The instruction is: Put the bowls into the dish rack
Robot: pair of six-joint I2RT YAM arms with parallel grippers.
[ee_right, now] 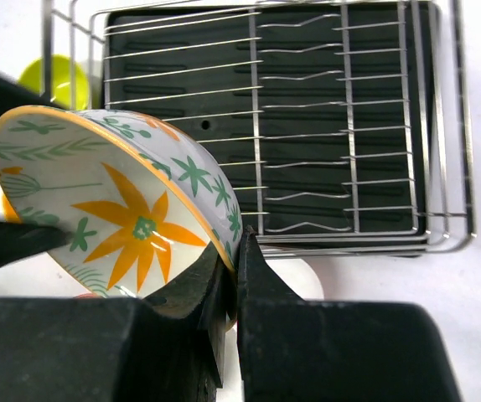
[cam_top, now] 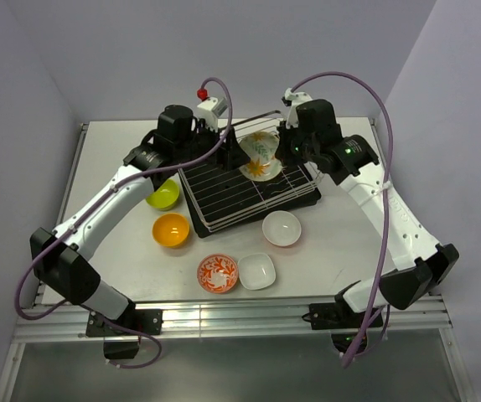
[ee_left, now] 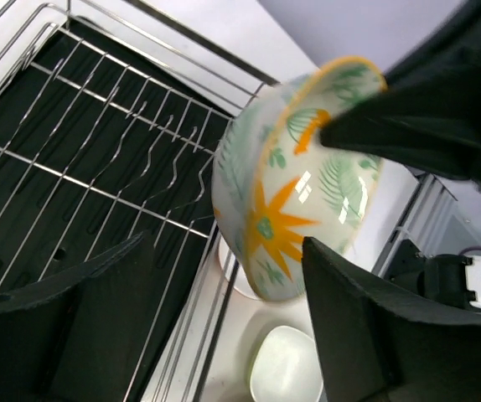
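leaf-print bowl (cam_top: 260, 155) closest to loaded: hangs tilted on edge above the far right part of the dish rack (cam_top: 239, 211), rim pinched in the narrow jaws of the right gripper (ee_right: 234, 251). left gripper (ee_left: 224, 243) just beside it over the rack, jaws wide, holding nothing; cannot tell whether touching the bowl.

nothing seated in the rack yet. out on the desk (cam_top: 341, 251): lime green bowl (cam_top: 163, 194) just left of the rack, orange bowl (cam_top: 171, 229) nearer, red-and-white patterned bowl (cam_top: 217, 273) and squarish white bowl (cam_top: 256, 270) side by side at the near edge, round white bowl (cam_top: 281, 228) just off the rack's near right corner. by judgement barely begun: one of six in the air, five untouched.

glossy glaze on the leaf-print bowl, pale, with orange rim, orange star-flower and green fronds, highlights across the inside. rounded, fairly shallow, thin-lipped. rack of thin bright wire, straight rails plus wavy inner prongs, raised rim, over a ribbed matte black tray (ee_right: 307, 109). desk pale and smooth.
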